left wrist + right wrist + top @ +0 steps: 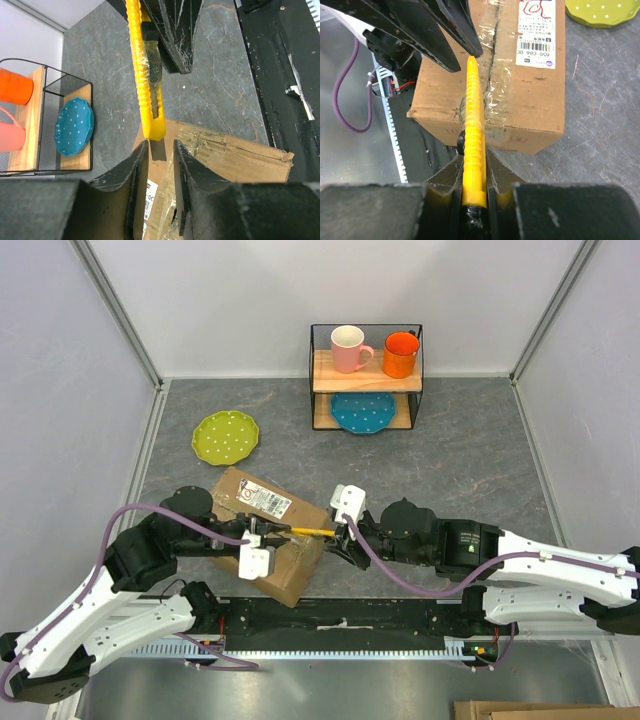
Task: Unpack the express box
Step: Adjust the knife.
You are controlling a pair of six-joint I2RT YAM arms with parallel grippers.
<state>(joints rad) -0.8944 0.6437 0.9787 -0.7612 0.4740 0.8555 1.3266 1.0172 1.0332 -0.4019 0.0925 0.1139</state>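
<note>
- the right tool [474,165] is narrow, clamped on the handle of the yellow knife [472,115], which sticks straight out ahead of its fingertips.
- the express box [530,100] sits on the table [450,440], ahead of and below this tool. one end face is turned toward the tool, and the front half of the knife reaches over the box top.
- the relation that matters: the taped seam [495,75] runs away from the right tool almost parallel to the knife. it lies just beside the blade line, on the label side, so the two long axes nearly agree, with a slight sideways offset.
- the box's long axis seems to follow that same line away from the right tool, though its far end is cut off in the right wrist view. the top faces up, with the label [536,30] beyond the knife tip, past the seam.
- the left tool [161,155] faces the opposite way, directly above the box top. its fingers stand narrow on either side of the knife's blade tip. one finger looks to be against the blade and the other shows a sliver of gap, so i cannot tell whether the tip is pinched.
- the left tool is the nearer one to the box top. the right tool hangs just off the box's end.
- as i judge it, the coming move needs the left tool closed on the knife's tip end, then the right tool opened.
</note>
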